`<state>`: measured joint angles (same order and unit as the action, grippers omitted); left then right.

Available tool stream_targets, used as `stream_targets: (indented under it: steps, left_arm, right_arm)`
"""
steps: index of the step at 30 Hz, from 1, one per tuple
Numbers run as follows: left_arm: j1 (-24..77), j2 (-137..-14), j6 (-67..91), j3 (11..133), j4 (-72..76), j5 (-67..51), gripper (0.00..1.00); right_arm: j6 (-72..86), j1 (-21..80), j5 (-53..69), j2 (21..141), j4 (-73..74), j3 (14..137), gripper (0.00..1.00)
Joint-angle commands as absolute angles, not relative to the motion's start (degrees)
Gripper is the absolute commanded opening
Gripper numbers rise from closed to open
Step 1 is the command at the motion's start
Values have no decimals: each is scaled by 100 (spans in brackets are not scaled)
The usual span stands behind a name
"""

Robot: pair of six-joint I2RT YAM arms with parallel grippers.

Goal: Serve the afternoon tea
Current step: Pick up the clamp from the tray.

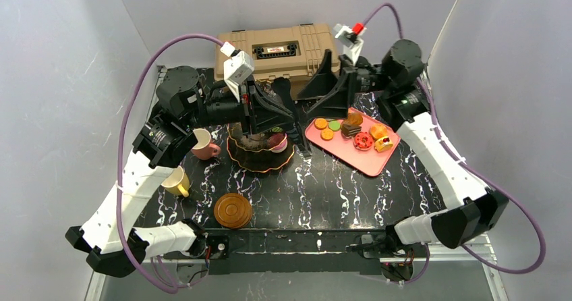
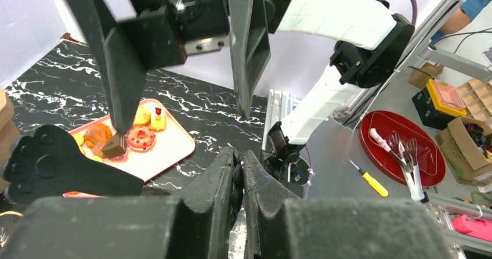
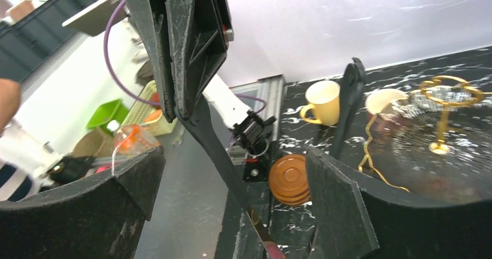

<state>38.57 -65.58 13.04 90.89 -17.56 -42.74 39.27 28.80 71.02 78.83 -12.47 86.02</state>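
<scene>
The pink tray point(image 1: 357, 162) lies on the right of the black marble tabletop point(image 1: 317, 193). It holds two orange macarons point(image 1: 321, 123), a green macaron point(image 1: 334, 125), a brown cake slice point(image 1: 351, 129), a red doughnut point(image 1: 363, 141) and yellow pastries point(image 1: 382, 139), all grouped toward its far end.

Just left of the tray stands the tiered stand point(image 1: 260, 165), black with gold rims, with a small pink sweet point(image 1: 278, 142) on it.

The left gripper point(image 2: 238, 157) hangs over the stand. Its fingers are drawn almost together, and I cannot tell whether anything is pinched between them.

The right gripper point(image 3: 232, 160) is above the far end of the tray with its fingers spread wide and holding nothing. In the left wrist view one fingertip sits right at the brown cake slice, though contact is unclear.

A pink cup point(image 1: 201, 142) sits just left of the stand and a yellow cup point(image 1: 175, 181) nearer the front edge. A stack of round brown saucers point(image 1: 233, 210) lies in front of the stand. A tan toolbox point(image 1: 276, 48) stands shut at the back.
</scene>
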Motion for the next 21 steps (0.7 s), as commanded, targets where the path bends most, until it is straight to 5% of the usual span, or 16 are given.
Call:
stream_targets:
  steps: [1,9,17,21]
  left_arm:
    - [3814,-6386,1218,9250,-1607,-4433,0]
    - [3786,-6299,1366,9325,-1268,-4764,0]
    - [3779,-6321,1740,9281,-713,-4809,0]
    - [3778,-6402,1839,9333,-542,-4783,0]
  right_arm:
    - [3832,2388,6839,7342,-1419,8506,98]
    - [2452,1767,5715,6908,358,7999,98]
    - [4133,1879,5816,6376,-2598,6260,98]
    - [4121,2198,5726,6507,-2549,6245,98]
